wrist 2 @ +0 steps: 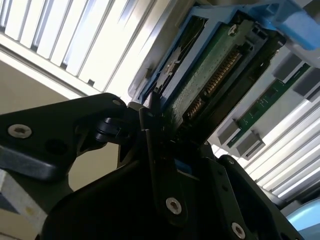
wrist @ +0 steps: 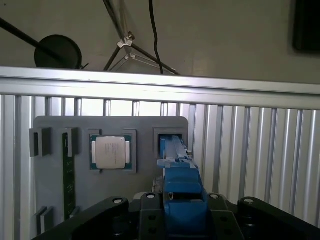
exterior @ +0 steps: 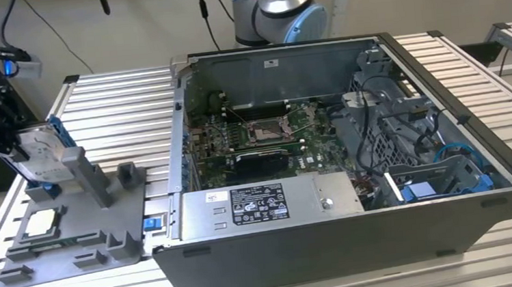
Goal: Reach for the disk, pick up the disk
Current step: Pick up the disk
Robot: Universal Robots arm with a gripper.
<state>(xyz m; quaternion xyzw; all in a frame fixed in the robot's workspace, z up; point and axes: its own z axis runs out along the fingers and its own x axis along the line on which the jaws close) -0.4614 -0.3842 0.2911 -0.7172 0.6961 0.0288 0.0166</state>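
1. In the exterior view my gripper is at nine o'clock of the scene. It is well apart from the open computer case, which spreads from the middle out to three o'clock. The disk stands on edge, slightly tilted, in the grey stand on the slatted bench. Its blue frame faces the case. The processor chip lies flat on the same stand, at about six o'clock from the disk.

2. In the second wrist view my gripper is hard up against the disk. One finger lies on its edge, just beside the green circuit board. The other side of the grip is hidden behind the disk, so I judge rather than see that my jaws are drawn in on it.

3. In the first wrist view the disk is edge-on, and its blue frame sits tight between the two halves of my gripper. Its far end runs into the slot of the stand. The processor chip sits in its own recess beside that slot, without touching the disk.

4. As I read it, the reach is done and the pick-up is at the grasp. My jaws hold the disk, which does not look lifted out yet. Freeing it calls for a firm hold and a straight pull along the slot, with no twist that could bind the frame.
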